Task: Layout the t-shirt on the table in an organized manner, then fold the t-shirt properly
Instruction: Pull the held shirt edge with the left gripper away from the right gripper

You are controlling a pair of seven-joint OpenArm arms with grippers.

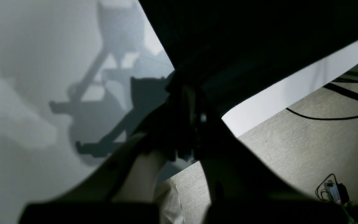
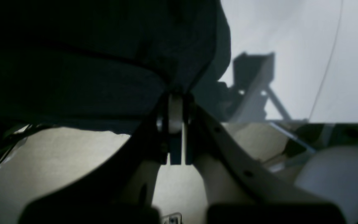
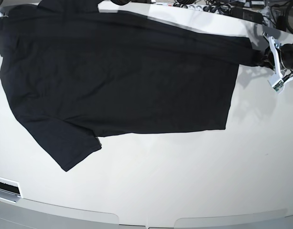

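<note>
The black t-shirt (image 3: pixel 122 81) is stretched wide across the far half of the white table (image 3: pixel 184 176), one sleeve drooping at the lower left. At the right, my left gripper (image 3: pixel 260 56) holds the shirt's far right corner. In the left wrist view that gripper (image 1: pixel 188 102) is shut on dark cloth (image 1: pixel 244 40), beside the table edge. My right gripper (image 2: pixel 175 93) is shut on a bunched edge of the shirt (image 2: pixel 89 62), over the table's rim. In the base view only a sliver of that arm shows, at the top left corner.
Cables and power strips (image 3: pixel 208 7) lie along the table's far edge. The curved front edge (image 3: pixel 146 222) runs along the bottom. Beyond the table is grey carpet (image 1: pixel 306 140) with a black cable (image 1: pixel 337 118) and a small wired device (image 1: pixel 332 189).
</note>
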